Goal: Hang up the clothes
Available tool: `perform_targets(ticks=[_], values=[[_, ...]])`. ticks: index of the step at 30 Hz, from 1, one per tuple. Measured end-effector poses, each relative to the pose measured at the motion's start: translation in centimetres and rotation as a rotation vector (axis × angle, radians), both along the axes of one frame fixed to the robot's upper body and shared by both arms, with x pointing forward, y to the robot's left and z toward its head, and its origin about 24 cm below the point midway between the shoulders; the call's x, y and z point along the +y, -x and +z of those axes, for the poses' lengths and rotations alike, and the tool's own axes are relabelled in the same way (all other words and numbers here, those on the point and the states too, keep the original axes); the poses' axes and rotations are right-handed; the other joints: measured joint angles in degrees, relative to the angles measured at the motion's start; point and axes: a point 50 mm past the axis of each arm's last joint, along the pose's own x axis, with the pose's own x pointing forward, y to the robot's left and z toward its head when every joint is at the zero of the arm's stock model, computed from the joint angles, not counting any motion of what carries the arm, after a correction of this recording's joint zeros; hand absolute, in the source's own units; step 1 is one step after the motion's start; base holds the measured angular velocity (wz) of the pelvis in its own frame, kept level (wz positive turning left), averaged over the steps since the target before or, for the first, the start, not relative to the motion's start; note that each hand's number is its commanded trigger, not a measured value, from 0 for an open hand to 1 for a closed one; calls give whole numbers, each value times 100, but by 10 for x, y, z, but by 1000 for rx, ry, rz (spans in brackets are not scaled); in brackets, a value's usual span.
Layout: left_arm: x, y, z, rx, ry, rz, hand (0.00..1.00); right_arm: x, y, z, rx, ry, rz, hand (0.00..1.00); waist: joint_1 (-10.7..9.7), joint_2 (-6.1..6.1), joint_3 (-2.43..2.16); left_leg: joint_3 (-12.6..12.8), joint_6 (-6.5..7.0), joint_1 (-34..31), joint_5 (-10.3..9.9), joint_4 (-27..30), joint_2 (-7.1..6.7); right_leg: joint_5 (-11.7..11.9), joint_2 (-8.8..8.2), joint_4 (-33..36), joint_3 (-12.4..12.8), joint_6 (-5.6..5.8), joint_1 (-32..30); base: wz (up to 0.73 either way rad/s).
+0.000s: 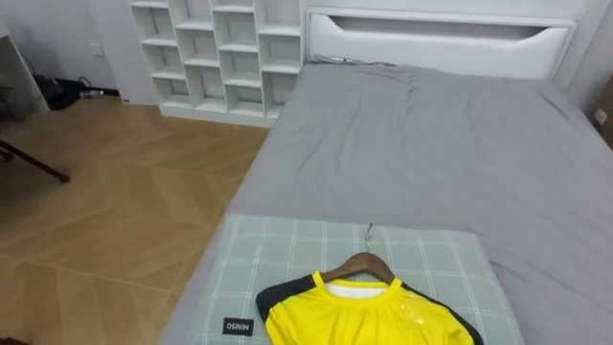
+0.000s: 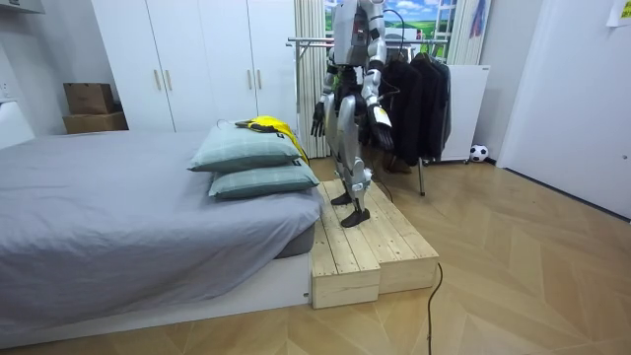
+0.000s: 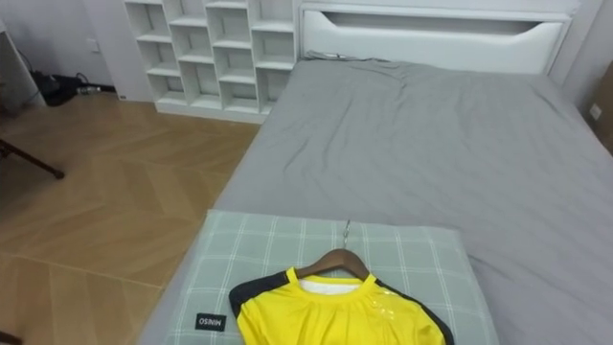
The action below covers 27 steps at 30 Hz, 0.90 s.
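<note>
- The yellow shirt (image 1: 369, 316) lies flat on the top pillow (image 1: 287, 249), on a wooden hanger (image 1: 362, 265). It has dark sleeves and a white inner collar.
- The hanger's metal hook (image 1: 370, 233) rests on the pillow's checked green cover and points toward the headboard (image 1: 431, 43).
- In the room view, this pillow sits on a second pillow (image 2: 261, 180) at the end of the bed (image 1: 431, 144). The rest of the grey sheet is bare.
- The robot stands upright on a low wooden platform (image 2: 375, 247) just beside that end of the bed, facing the pillows.
- Both arms hang at its sides, well apart from the shirt, and neither hand holds anything.
- The right hand (image 2: 317, 118), on the bed side of the torso, seems to hang with its fingers loose and slightly spread, though it is small in the room view.
- The left hand (image 2: 383, 133) hangs by the hip. It is open.
- A clothes rack (image 2: 414, 89) with dark garments stands behind the robot.
- White cube shelves (image 1: 220, 57) stand on the wooden floor (image 1: 124, 192) to the left of the headboard.
</note>
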Motion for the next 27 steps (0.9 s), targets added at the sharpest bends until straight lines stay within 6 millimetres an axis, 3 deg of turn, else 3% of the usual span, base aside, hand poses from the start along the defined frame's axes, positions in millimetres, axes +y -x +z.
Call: perform_targets(ticks=[11,18,27], values=[[17,-51,37,-184,-303,-172,0,-8,-2,3,-20,46,48,0,-29,105,-35,-12,1,-22,0,-2,-12,4,-9,-1,-20,-3,3,0],[14,-70,51,-220,-426,-309,0,-15,-1,4,-27,68,56,0,-66,222,-31,-11,1,2,0,3,-9,4,-4,48,-21,-3,3,0],[2,-100,77,-325,-596,-508,0,-21,-7,7,-37,70,111,0,-143,231,-36,-33,3,-2,1,18,-14,4,-5,37,-6,-2,-1,0]])
